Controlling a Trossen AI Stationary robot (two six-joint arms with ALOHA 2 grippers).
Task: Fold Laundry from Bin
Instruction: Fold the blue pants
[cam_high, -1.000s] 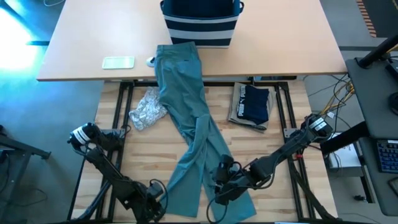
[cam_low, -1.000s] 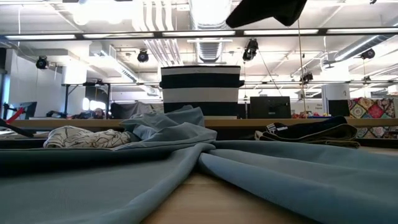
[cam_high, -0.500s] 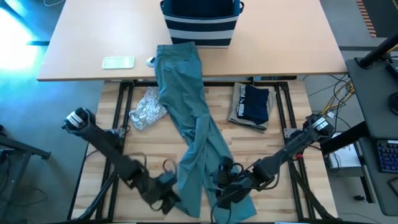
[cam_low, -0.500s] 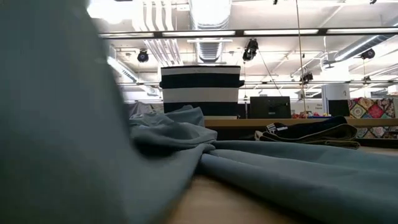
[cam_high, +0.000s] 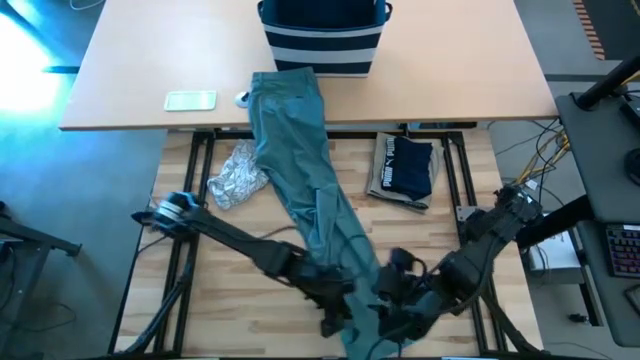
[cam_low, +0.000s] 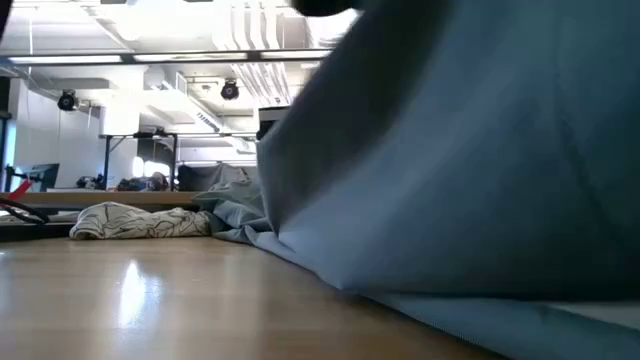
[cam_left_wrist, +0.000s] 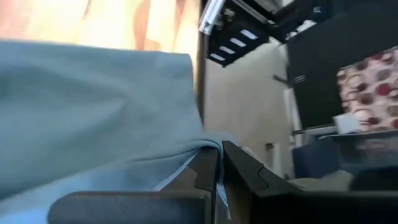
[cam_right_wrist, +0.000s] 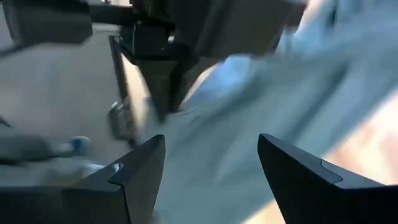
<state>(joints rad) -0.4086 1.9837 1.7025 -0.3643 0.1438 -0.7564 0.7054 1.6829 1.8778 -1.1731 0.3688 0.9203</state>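
High view shows the left gripper (cam_high: 335, 312), a second ago off to the left of the long teal-green soft trousers (cam_high: 300, 150), now pinched shut on their near hem, carried across to meet the right gripper (cam_high: 392, 305), whose fingers stand wide apart just beside it. Cloth now lifts past the low view. I judge a side-to-side fold is starting; the navy white-striped fabric bin (cam_high: 322, 45) sits at the far edge.

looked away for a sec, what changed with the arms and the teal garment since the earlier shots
The left gripper swept in from the table's left side to the near end of the teal garment and shut on its edge, dragging that cloth toward the right gripper, which stayed open and shifted slightly right. In the low view the cloth now hangs lifted. The bin, patterned garment and navy garment stayed put.
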